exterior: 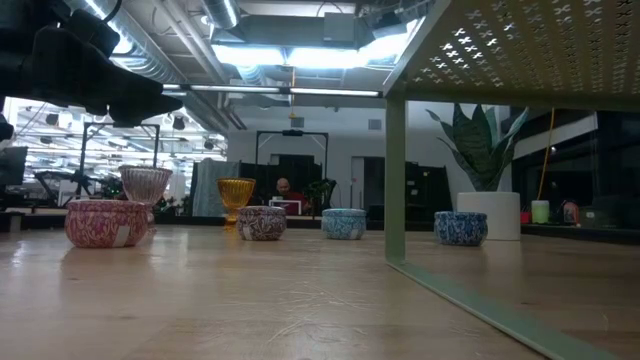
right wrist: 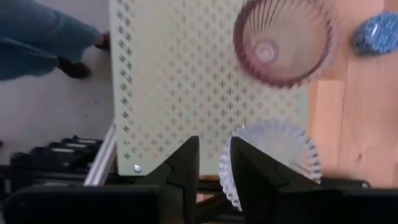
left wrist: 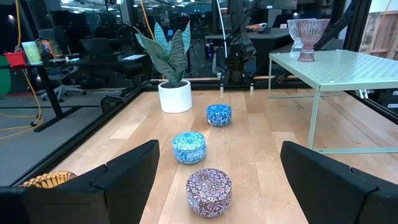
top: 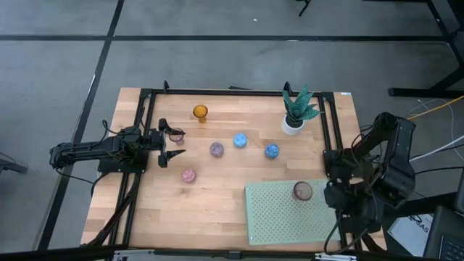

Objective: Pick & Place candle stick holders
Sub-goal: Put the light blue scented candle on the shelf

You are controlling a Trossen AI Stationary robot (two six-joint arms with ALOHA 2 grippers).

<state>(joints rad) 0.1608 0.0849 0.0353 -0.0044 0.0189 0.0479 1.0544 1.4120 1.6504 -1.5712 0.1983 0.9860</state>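
**Cups.** Small ribbed glass cups, judged light, rigid, smooth-walled and breakable. The sound hold is judged to be across the rim, one finger inside and one outside, closed gently; squeezing the round outside risks a slip.

**Positions, high view.** The mat (top: 279,217) stands on legs at 5 o'clock of the surface (top: 217,210). It carries the pink-tinted cup (top: 302,191). The clear cup (right wrist: 273,152) is just beside it, at the mat's edge toward 3 o'clock. Two cups and four lidded tins stand on the surface:
- Amber cup (top: 200,112) at 11 o'clock.
- Stemmed cup (top: 176,134) at 9 o'clock.
- Pink tin (top: 189,175) at 8 o'clock.
- Purple tin (top: 216,149) near centre.
- Two blue tins (top: 240,141) (top: 272,151), trailing toward the plant pot (top: 293,125) at 1 o'clock.

**Right tool** (right wrist: 213,142). It hangs over the mat's 3 o'clock edge and points straight down. Its opening is narrow and straddles the clear cup's wall: one finger is inside the bowl, and the other is outside with a sliver of daylight left. The cup is judged not clamped.

**Left tool** (top: 172,145). It is at 9 o'clock, level and low, pointing toward 3 o'clock, spread wide and empty. The stemmed cup is just beside it and the purple tin is ahead on its line.
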